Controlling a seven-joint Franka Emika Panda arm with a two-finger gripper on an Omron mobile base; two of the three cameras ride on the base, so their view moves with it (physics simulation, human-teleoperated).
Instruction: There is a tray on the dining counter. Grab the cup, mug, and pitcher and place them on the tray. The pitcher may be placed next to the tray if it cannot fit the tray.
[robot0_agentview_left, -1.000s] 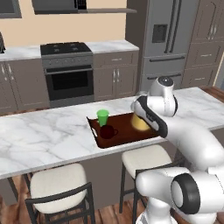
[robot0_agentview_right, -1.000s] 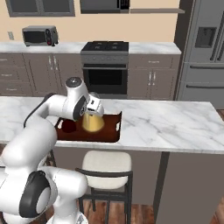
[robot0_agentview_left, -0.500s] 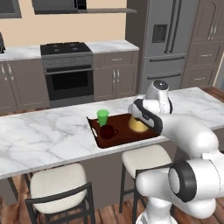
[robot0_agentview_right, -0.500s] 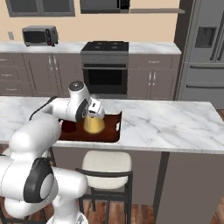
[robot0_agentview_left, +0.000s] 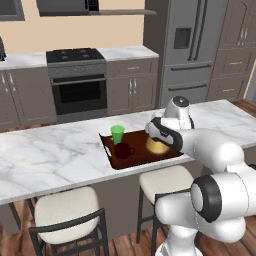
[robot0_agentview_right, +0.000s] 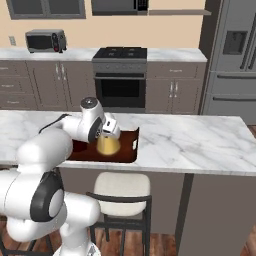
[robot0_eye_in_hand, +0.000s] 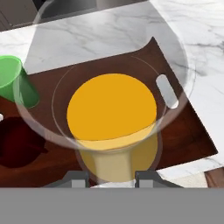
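On the dining counter (robot0_agentview_left: 55, 155) lies the dark wooden tray (robot0_agentview_left: 107, 150). The green cup (robot0_agentview_left: 117, 134) stands at the tray's far left, and the dark mug (robot0_agentview_left: 122, 150) sits just in front of it. My gripper (robot0_agentview_left: 160, 134) is shut on the handle of the amber pitcher (robot0_agentview_left: 156, 145), which is upright over the tray's right half. I cannot tell whether its base touches the tray. From the hand, the pitcher (robot0_eye_in_hand: 111, 107) sits between my fingertips (robot0_eye_in_hand: 78, 177), with the cup (robot0_eye_in_hand: 15, 85) and mug (robot0_eye_in_hand: 17, 144) at left.
Cushioned stools (robot0_agentview_left: 67, 210) stand along the counter's near side. Bare marble (robot0_agentview_right: 190, 145) stretches right of the tray (robot0_agentview_right: 127, 150). Behind are an oven (robot0_agentview_left: 77, 82), cabinets and a fridge (robot0_agentview_left: 192, 47).
The hand has sunk slightly toward the tray with the pitcher in it. Cup and mug have not moved.
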